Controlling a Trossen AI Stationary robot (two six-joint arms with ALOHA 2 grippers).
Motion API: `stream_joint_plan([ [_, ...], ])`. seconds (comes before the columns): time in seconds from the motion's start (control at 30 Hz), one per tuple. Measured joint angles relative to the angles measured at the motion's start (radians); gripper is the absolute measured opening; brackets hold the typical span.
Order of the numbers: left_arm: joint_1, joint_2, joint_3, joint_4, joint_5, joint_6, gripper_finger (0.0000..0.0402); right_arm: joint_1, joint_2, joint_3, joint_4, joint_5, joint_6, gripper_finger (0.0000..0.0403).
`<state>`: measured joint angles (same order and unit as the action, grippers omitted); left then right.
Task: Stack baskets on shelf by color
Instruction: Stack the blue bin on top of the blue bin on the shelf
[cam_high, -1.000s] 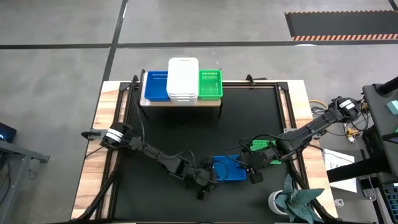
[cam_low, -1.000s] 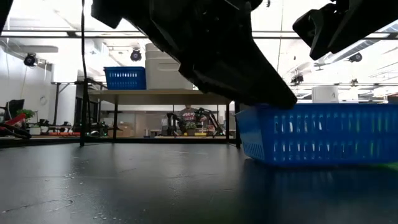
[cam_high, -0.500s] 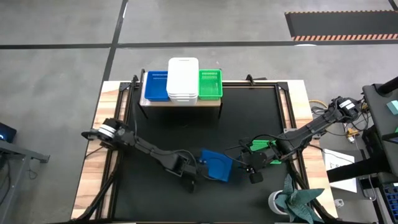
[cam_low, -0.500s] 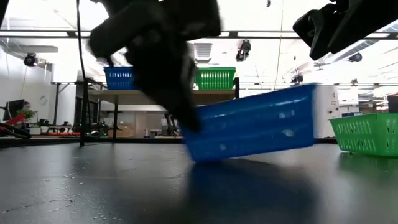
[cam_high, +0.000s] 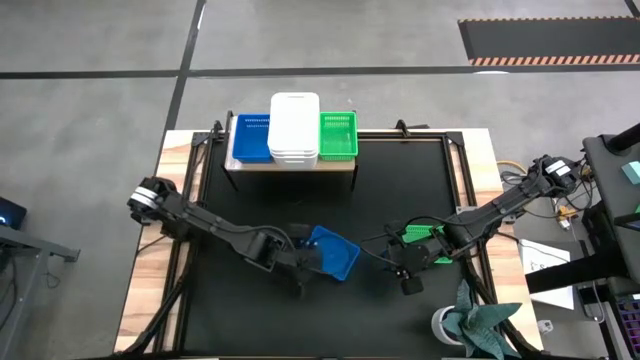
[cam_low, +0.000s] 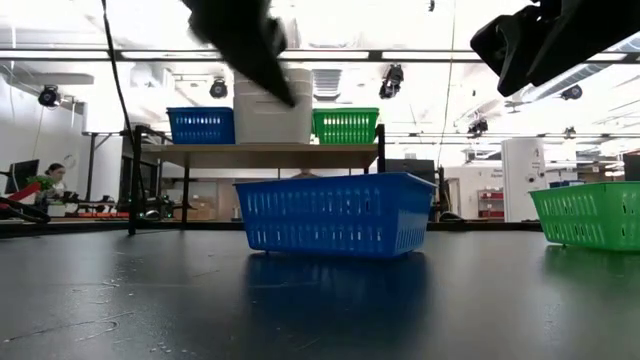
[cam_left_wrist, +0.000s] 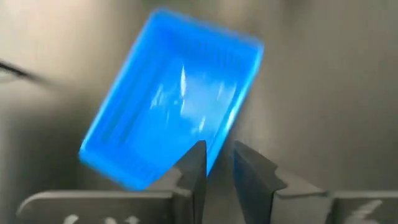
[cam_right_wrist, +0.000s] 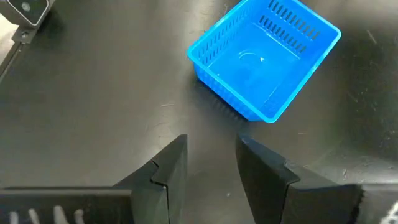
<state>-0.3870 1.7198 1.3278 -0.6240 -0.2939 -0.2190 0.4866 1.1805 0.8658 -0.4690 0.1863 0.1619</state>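
Observation:
A blue basket (cam_high: 335, 255) (cam_low: 335, 215) (cam_right_wrist: 264, 59) sits flat on its base on the black tabletop, turned askew. My left gripper (cam_left_wrist: 217, 152) (cam_low: 285, 95) hangs above its left end, clear of the rim, fingers a narrow gap apart. My right gripper (cam_right_wrist: 211, 146) (cam_high: 408, 278) waits open right of the basket, beside a green basket (cam_high: 425, 243) (cam_low: 590, 215) standing on the table. On the shelf (cam_high: 290, 166) (cam_low: 260, 155) stand a blue basket (cam_high: 250, 137), a white stack (cam_high: 294, 128) and a green basket (cam_high: 338, 135).
A white cup with a teal cloth (cam_high: 458, 322) stands at the table's near right corner. Bare black tabletop lies between the shelf and the blue basket. A person (cam_low: 50, 175) sits in the room far to the left.
My left gripper dragged the blue basket toward the table's left and a little toward the far edge, tipping its right end up. The basket now lies flat again, turned about. The gripper has risen clear of it.

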Motion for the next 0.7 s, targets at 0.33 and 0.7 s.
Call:
stream_joint_plan([
  [0.33,-0.022,0.121,0.03,0.492,-0.147,-0.314,0.0044,0.0,-0.017,-0.001,0.001,0.05,-0.12,0.0128],
  [0.7,-0.012,0.269,0.156,0.477,-0.208,-0.485,0.0001,-0.001,-0.053,-0.002,-0.005,0.107,-0.175,0.0128],
])
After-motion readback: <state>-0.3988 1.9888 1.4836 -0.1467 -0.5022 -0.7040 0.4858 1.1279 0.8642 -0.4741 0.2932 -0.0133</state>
